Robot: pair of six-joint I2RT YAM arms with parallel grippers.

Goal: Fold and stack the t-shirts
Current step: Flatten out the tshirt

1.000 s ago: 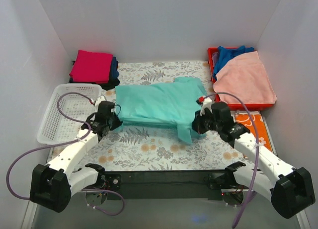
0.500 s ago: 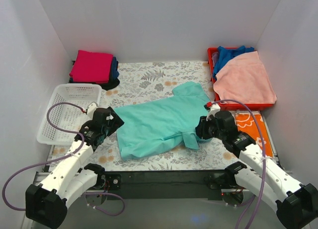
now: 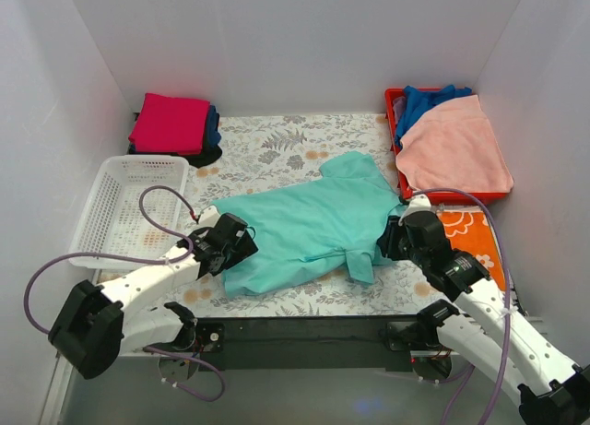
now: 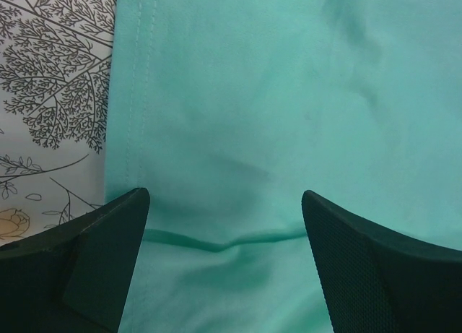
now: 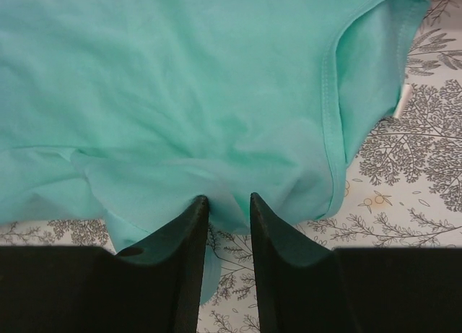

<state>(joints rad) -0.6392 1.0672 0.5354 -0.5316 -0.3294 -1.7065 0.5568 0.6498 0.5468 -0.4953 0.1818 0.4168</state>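
Note:
A mint-teal t-shirt [image 3: 304,227] lies spread flat and slantwise on the floral table, collar to the back right. My left gripper [image 3: 241,241] hovers over its near-left hem, jaws wide open with only flat cloth [image 4: 253,94] between the fingers [image 4: 108,239]. My right gripper [image 3: 385,239] sits at the shirt's right side by the sleeve. Its jaws stand a narrow gap apart [image 5: 229,197], a loose fold of teal cloth [image 5: 180,80] lying at the tips. A folded stack with a magenta shirt [image 3: 171,123] on top of dark blue [image 3: 212,125] and black ones [image 3: 205,155] sits back left.
A white mesh basket [image 3: 120,213] stands at the left edge. A red tray [image 3: 391,121] at back right holds a pink cloth [image 3: 456,148] and a blue one [image 3: 429,100]. An orange floral mat [image 3: 466,231] lies beside the right arm. White walls enclose the table.
Both arms drew the teal shirt toward the near edge and laid it out flat. Both grippers have let go, the left opening wide, the right only slightly. The left gripper shifted rightward.

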